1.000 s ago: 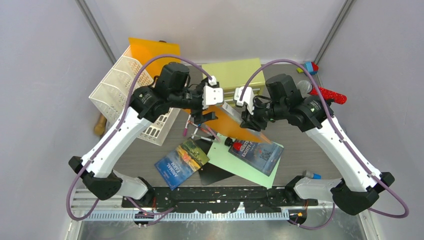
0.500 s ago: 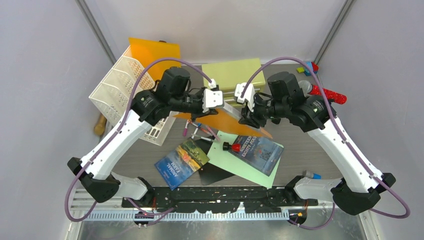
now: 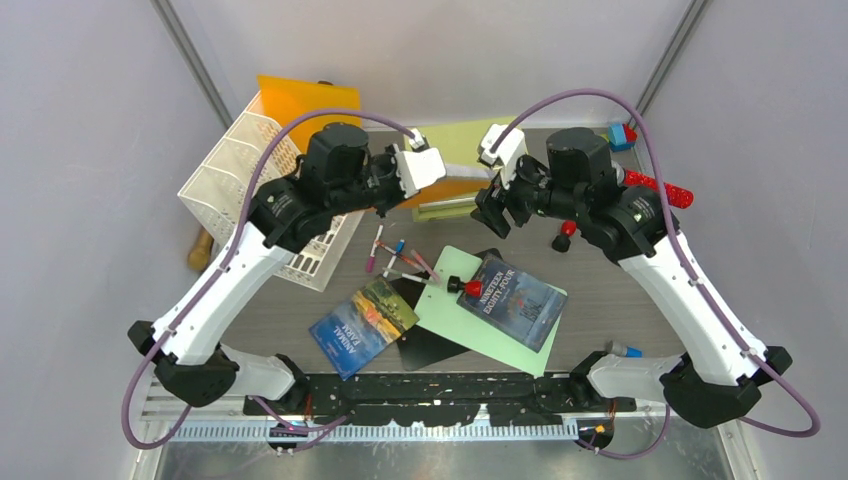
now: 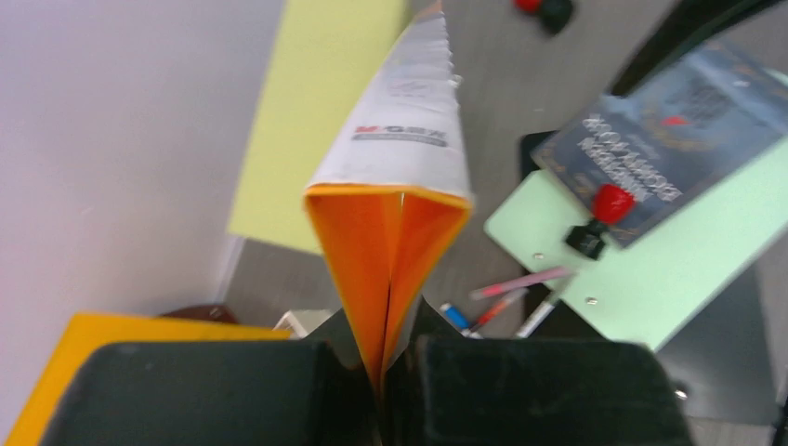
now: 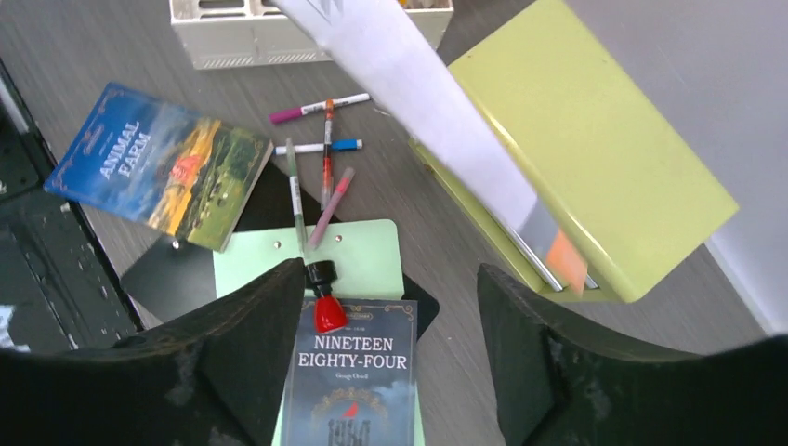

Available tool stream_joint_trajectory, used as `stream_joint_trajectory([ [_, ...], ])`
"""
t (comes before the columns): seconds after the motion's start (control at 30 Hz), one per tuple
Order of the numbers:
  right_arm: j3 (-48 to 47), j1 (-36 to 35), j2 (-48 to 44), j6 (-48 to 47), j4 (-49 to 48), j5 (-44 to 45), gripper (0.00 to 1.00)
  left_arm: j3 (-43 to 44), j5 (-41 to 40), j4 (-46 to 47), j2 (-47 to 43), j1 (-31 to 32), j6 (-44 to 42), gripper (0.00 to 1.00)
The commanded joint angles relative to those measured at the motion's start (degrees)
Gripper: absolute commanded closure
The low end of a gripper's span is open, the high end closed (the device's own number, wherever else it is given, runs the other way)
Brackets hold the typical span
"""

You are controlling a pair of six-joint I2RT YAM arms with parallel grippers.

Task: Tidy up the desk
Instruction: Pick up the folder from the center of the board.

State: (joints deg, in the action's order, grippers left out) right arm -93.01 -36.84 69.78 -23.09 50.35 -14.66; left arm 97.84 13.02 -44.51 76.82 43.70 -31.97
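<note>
Since the earlier frame, the orange folder (image 3: 452, 188) had swung from mid-desk up against the yellow-green cabinet (image 3: 470, 140). At far left, the white file rack (image 3: 240, 170) had an orange board (image 3: 305, 100) at its back. The left gripper (image 4: 381, 372) pinched the folder's edge, probably to file it. The right gripper (image 5: 386, 288) stood open above the cluttered desk (image 3: 610, 290).

Desk (image 3: 620, 295) matt wood-grain; folder (image 4: 362, 242) smooth card; rack (image 3: 225, 170) white perforated plastic.

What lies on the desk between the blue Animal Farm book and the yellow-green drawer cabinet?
Several loose coloured marker pens lie scattered there on the dark wood-grain desk; the right wrist view shows this best.
</note>
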Motion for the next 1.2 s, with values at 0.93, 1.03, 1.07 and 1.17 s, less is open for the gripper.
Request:
stream_joint_trajectory([
  [0.93,-0.46,26.12,5.59,58.39,-24.07,-13.46,0.11,-7.82,-34.19,31.4,-4.97,2.34,-10.75,1.0],
  [1.03,0.4,26.12,6.39,58.99,-24.82,-13.6,0.11,-8.44,-35.54,32.6,-4.42,4.41,-11.1,1.0],
  [1.07,0.69,26.16,6.92,59.66,-24.93,-13.9,0.11,-8.52,-35.66,32.64,-4.15,4.97,-11.18,1.0],
  [1.17,1.57,26.59,7.84,61.9,-26.3,-14.86,0.11,-9.51,-36.43,33.07,-3.76,6.31,-11.88,1.0],
])
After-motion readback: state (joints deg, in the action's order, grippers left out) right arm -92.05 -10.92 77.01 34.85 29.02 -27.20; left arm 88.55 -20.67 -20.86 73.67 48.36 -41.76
